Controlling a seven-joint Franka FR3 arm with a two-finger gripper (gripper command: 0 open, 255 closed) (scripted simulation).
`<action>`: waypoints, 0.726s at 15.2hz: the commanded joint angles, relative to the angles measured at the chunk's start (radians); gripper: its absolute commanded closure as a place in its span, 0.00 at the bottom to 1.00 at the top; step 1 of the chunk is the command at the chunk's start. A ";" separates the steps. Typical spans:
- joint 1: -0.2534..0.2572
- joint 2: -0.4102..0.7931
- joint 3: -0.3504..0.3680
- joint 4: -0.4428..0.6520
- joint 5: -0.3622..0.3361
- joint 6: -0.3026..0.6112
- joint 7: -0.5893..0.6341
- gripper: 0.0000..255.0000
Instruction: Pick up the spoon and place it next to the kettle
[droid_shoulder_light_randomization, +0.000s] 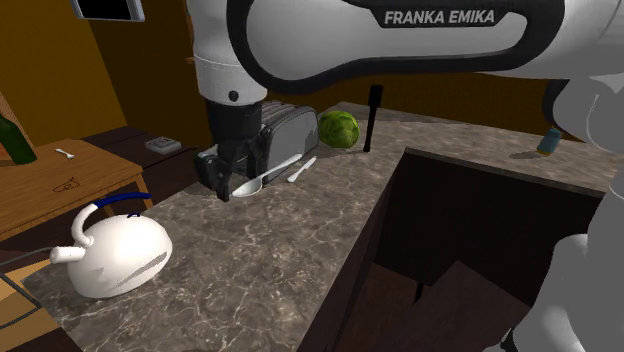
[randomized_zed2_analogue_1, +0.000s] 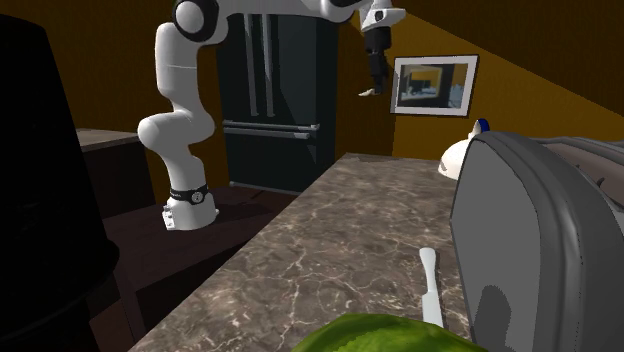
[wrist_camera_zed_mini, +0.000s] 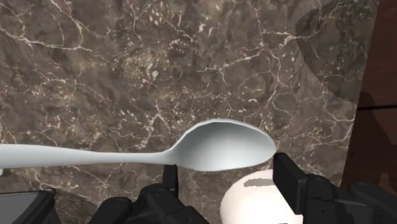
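Gripping the spoon (wrist_camera_zed_mini: 222, 145) across its bowl, the claw (wrist_camera_zed_mini: 227, 173) is closed on it and holds it level above the table (wrist_camera_zed_mini: 127, 63) — clear, I judge, for carrying — with the white kettle (droid_shoulder_light_randomization: 115, 250) well apart.

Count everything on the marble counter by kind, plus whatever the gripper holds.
Kettle: 1
Toaster: 1
Green cabbage: 1
Spoon, held in the gripper: 1
White utensil: 1
Black upright stick: 1
Small bluish object: 1
Total: 7

Exterior views opposed along shared countertop (droid_shoulder_light_randomization: 280, 250)
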 joint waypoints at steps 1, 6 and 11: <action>0.037 0.059 0.017 0.079 -0.033 -0.031 0.049 1.00; 0.166 0.241 0.042 0.328 -0.129 -0.127 0.155 1.00; 0.301 0.418 0.031 0.592 -0.205 -0.226 0.206 1.00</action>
